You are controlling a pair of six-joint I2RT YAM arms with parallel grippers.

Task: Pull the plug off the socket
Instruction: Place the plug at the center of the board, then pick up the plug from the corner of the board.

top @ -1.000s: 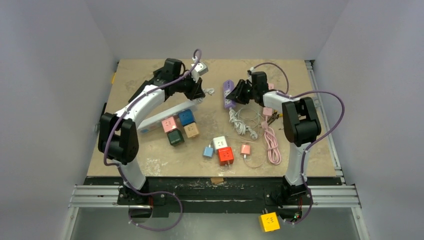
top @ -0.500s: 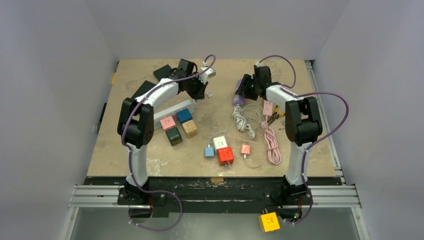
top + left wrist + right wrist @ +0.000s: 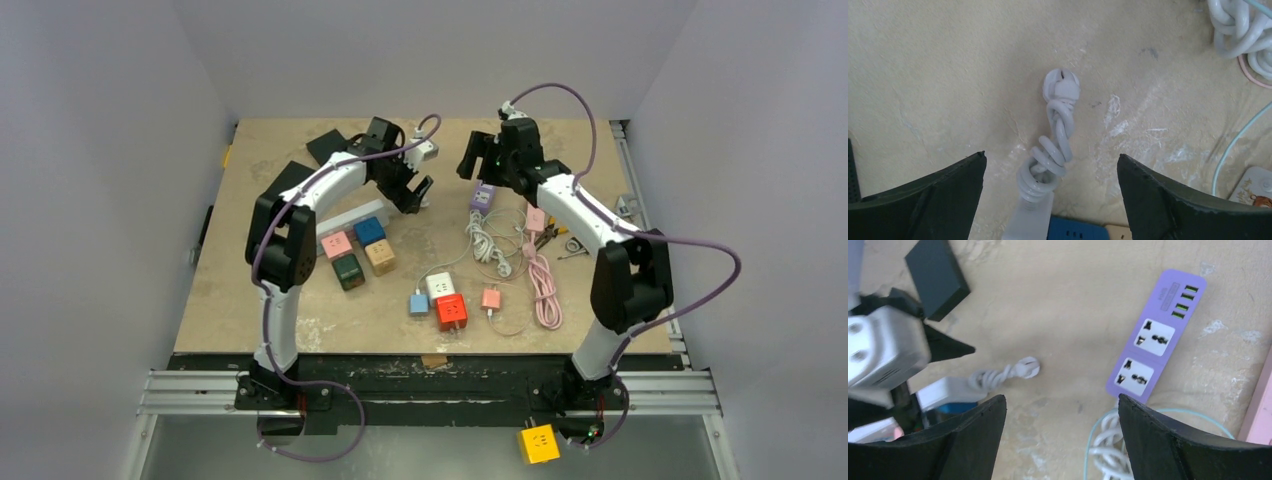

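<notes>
Left wrist view shows the plug, white and round, lying loose on the table. Its head points to the far side of this view. Its twisted white cord runs back toward the camera into the end of a white power strip, so the long axis of plug and cord goes near to far. The left gripper hangs over the cord, its jaws spread wide and touching nothing.

In the right wrist view the purple socket strip lies flat, well apart from the plug. Its two sockets and four small green ports face up, and its long axis slants from upper right to lower left. The right gripper is above the bare table between plug and strip, its jaws also wide and holding nothing.

From the top view the plug is too small to see well; it seems to lie just beside the left fingertips. A coiled white cable lies on the near side of the purple strip, and a pink cable lies to the right of it. Beside the white power strip stand four cubes: pink, blue, dark green and tan. Nearer the arms are a red cube and a white cube, touching.

The table is tan and worn, with pale scratches. Plain grey walls stand on three sides, and a metal rail runs along the near edge.
</notes>
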